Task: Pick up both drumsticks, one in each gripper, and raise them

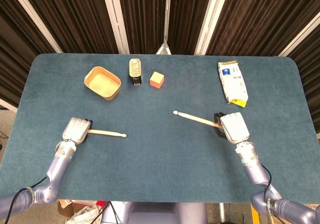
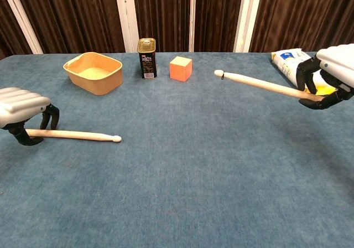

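My left robot hand (image 2: 22, 110) arches over the butt of the near-left drumstick (image 2: 77, 135) lying on the surface (grip unclear, fingers hidden). My right robot hand (image 2: 332, 73) holds the other drumstick (image 2: 260, 84) aloft near the right edge, butt hidden.

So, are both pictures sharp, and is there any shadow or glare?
Head view: sharp, evenly lit, no glare on the table. Chest view: also sharp; soft shadows lie under the left hand and along its drumstick; the right hand is cut by the frame edge.
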Robot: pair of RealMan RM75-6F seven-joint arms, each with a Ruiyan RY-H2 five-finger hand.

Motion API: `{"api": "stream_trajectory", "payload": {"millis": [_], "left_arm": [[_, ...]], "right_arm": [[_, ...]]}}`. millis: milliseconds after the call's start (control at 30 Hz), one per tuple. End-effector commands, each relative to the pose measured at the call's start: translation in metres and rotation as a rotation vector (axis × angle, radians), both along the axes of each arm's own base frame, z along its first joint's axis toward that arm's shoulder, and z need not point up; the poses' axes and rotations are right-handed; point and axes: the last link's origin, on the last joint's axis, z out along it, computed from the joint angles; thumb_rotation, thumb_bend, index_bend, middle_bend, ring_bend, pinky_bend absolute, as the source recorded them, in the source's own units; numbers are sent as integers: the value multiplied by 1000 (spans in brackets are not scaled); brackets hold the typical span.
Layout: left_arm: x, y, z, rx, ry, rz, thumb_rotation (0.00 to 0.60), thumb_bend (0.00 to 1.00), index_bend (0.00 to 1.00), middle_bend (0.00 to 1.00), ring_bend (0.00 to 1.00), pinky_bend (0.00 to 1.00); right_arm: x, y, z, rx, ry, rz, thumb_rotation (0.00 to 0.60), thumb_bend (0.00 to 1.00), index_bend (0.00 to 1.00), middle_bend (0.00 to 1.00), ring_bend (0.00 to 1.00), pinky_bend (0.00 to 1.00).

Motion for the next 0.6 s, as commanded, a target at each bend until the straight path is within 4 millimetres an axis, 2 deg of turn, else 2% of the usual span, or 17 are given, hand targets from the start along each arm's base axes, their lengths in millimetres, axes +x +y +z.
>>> {"api": "stream_trajectory", "payload": {"millis": [33, 367, 600], "left_arm": [[-1, 0, -1, 0, -2, 1, 600, 497, 439, 454, 835, 953], [0, 0, -13, -8, -14, -10, 600, 505, 492, 528, 835, 953], [2, -1, -17, 2, -25, -19, 600, 546, 616, 719, 849, 954]], "right_arm": [[0, 0, 0, 0, -1, 1, 600, 611, 792, 701, 850, 821], [1, 1, 0, -4, 4, 1, 600, 611, 796, 705, 850, 821], [3, 1, 1, -6, 3, 6, 600, 613, 798, 706, 850, 821]]}}
